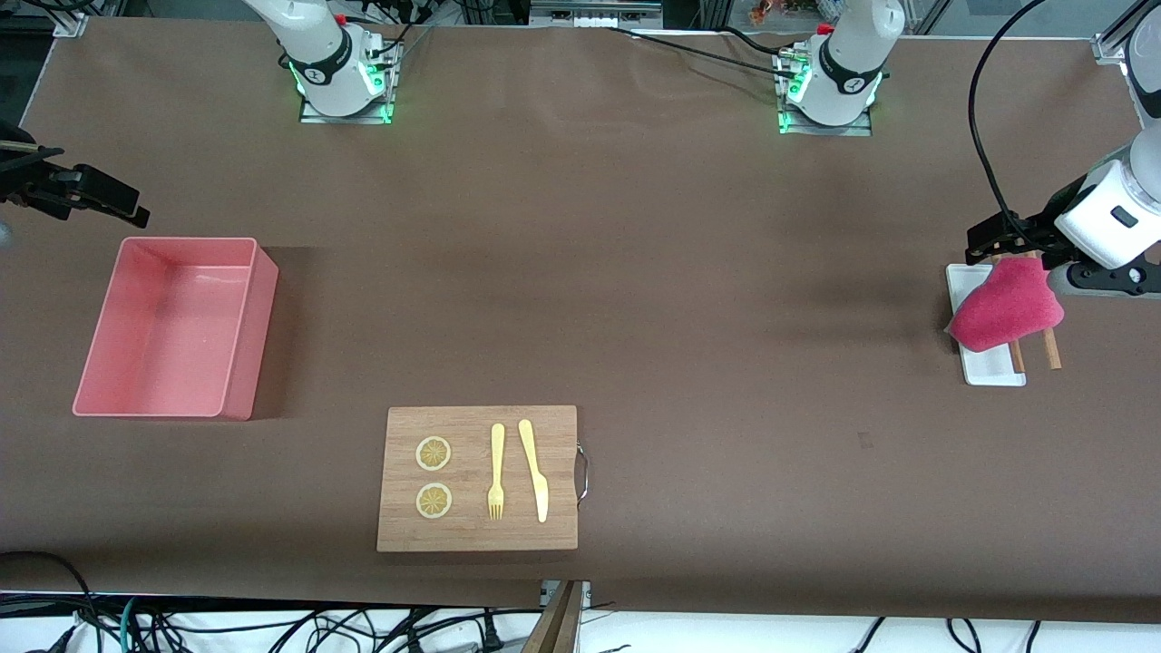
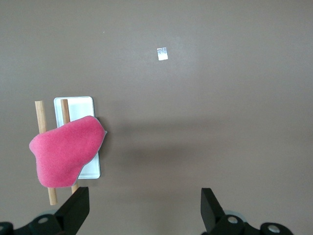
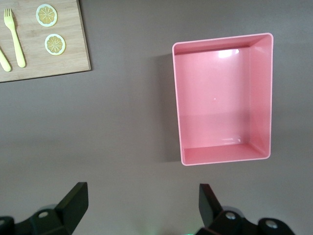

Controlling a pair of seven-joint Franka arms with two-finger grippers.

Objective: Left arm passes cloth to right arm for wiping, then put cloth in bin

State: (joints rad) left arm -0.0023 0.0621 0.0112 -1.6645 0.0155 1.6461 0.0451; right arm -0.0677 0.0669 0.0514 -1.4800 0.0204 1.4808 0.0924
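The left gripper (image 2: pixel 142 215) hangs with its fingers (image 2: pixel 76 208) spread wide and nothing between them, above bare brown table (image 1: pixel 689 299) at the left arm's end. Just beside it lies the cloth (image 1: pixel 1005 306), crimson face up, draped over one long edge of a small white tray (image 1: pixel 984 367) and across two wooden sticks (image 1: pixel 1050 348) whose ends poke out from under it. From there the tabletop runs open toward the middle. The right gripper (image 3: pixel 139 213) is likewise parted and holds nothing, over the table edge at the right arm's end, near the bin (image 1: pixel 172 326), which holds nothing. A wooden cutting board (image 1: pixel 478 478) with a fork (image 1: pixel 496 472), a knife (image 1: pixel 533 469) and two lemon slices (image 1: pixel 434 453) sits nearer the front camera.
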